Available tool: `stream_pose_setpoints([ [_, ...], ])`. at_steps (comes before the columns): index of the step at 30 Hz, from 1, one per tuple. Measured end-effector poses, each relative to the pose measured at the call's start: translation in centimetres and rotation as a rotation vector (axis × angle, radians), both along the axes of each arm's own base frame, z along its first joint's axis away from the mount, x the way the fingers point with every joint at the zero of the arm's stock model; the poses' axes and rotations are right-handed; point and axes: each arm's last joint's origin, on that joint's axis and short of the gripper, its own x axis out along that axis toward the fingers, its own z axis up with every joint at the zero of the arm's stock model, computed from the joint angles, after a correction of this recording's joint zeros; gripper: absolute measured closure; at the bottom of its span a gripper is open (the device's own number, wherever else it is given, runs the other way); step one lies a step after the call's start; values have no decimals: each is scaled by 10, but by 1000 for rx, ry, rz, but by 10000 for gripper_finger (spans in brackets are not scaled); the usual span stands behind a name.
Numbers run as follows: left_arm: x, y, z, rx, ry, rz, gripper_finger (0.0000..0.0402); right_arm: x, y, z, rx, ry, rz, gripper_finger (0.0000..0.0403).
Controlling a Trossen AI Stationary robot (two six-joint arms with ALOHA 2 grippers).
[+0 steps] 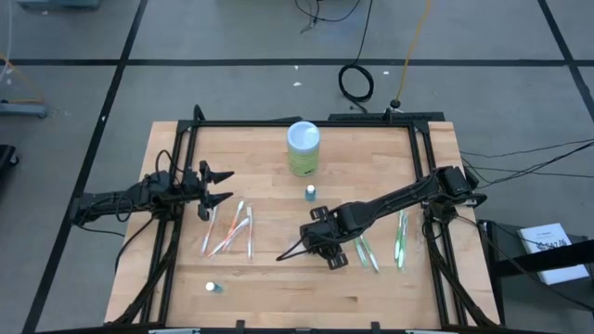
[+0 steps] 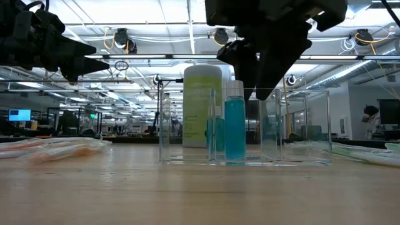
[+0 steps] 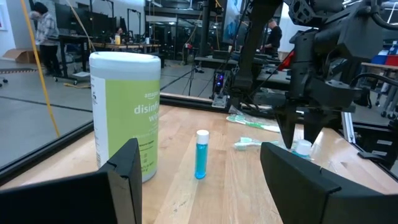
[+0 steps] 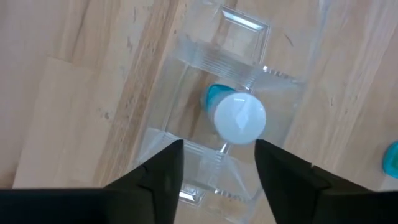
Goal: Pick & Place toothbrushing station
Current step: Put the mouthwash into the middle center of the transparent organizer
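A clear plastic organizer (image 4: pixel 249 37) stands on the table near its middle and also shows in the low view (image 2: pixel 300 125). A blue bottle with a white cap (image 4: pixel 239 118) stands upright in one of its compartments, and shows in the low view too (image 2: pixel 235 122). My right gripper (image 4: pixel 217 149) is open just above that cap, pointing down, with a finger on either side and clear of it; it also shows in the high view (image 1: pixel 320 239). My left gripper (image 1: pixel 223 186) is open and empty above the table's left side.
A green wipes canister (image 1: pixel 303 148) stands at the far middle, with a second blue bottle (image 1: pixel 310 192) upright in front of it. Toothbrushes lie at the left (image 1: pixel 227 230) and at the right (image 1: pixel 401 237). A small bottle (image 1: pixel 213 288) lies near the front left.
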Motion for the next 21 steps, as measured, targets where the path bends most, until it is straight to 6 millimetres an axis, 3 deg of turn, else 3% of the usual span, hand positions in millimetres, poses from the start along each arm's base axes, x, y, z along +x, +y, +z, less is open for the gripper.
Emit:
stream_pose_setpoints([
  [5, 0, 0, 0, 0, 0, 0, 169, -6, -2, 14, 12, -23, -22, 181],
  [11, 0, 0, 0, 0, 0, 0, 169, -30, -10, 71, 85, -178, -85, 178],
  [17, 0, 0, 0, 0, 0, 0, 169, -76, -21, 134, 168, -348, -142, 187],
  [21, 0, 0, 0, 0, 0, 0, 169, -115, -24, 150, 135, -493, -173, 192],
])
